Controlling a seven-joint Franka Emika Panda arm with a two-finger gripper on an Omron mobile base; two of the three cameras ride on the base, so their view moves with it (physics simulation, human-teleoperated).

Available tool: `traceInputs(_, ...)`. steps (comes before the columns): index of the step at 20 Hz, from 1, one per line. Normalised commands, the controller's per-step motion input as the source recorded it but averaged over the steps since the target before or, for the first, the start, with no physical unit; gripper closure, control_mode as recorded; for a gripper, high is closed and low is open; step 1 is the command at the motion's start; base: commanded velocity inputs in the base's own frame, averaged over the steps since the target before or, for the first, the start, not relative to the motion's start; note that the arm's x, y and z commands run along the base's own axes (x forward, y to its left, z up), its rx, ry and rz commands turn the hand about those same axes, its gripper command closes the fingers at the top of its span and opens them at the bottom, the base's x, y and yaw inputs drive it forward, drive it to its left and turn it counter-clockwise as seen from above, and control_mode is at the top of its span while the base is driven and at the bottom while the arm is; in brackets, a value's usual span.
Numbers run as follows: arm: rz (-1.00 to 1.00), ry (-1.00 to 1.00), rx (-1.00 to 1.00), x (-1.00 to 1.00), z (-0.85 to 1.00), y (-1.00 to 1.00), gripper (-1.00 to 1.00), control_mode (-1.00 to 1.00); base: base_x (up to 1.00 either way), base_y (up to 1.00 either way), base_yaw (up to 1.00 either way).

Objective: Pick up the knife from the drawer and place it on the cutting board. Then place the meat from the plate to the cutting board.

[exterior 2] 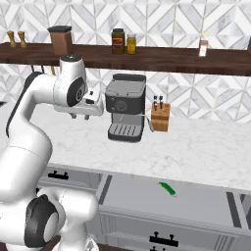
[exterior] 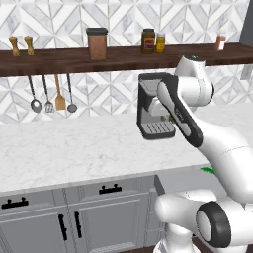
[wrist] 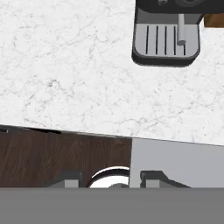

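Knife [exterior 2: 167, 188] – green handle, lies in open drawer [exterior 2: 206, 203], lower centre-right of right base view, long axis diagonal, upper left to lower right. Claw [wrist: 109, 177] above drawer's edge at desk [wrist: 65, 78] front – empty, jaws part-closed. Knife off to its right.

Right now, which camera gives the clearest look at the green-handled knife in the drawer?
The right base view: the knife lies in full sight on the flat grey floor of the open drawer. In the left base view just a green sliver peeks past the arm. In the hand view, a corner of the drawer appears.
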Motion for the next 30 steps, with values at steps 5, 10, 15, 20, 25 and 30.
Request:
traceInputs(5, 0.00, -0.01, 0.00, -0.28, -0.01, -0.11, -1.00, -1.00, 0.00, 0.00, 0.00)
traceInputs(10, 0.00, 0.02, 0.00, -0.57, -0.24, -0.22, -1.00, -1.00, 0.00, 0.00, 0.00)
traceInputs(15, -0.02, 0.07, -0.01, -0.74, -0.35, -0.08, -1.00, -1.00, 0.00, 0.00, 0.00)
traceInputs(20, -0.03, 0.03, 0.00, -0.71, -0.42, -0.04, -1.00, -1.00, 0.00, 0.00, 0.00)
traceInputs(25, 0.00, 0.00, 0.00, 0.00, 0.00, 0.00, -1.00, 1.00, -0.27, 0.00, -0.06)
traceInputs(30, 0.00, 0.00, 0.00, 0.00, 0.00, 0.00, -1.00, 1.00, -0.17, -0.03, -0.06)
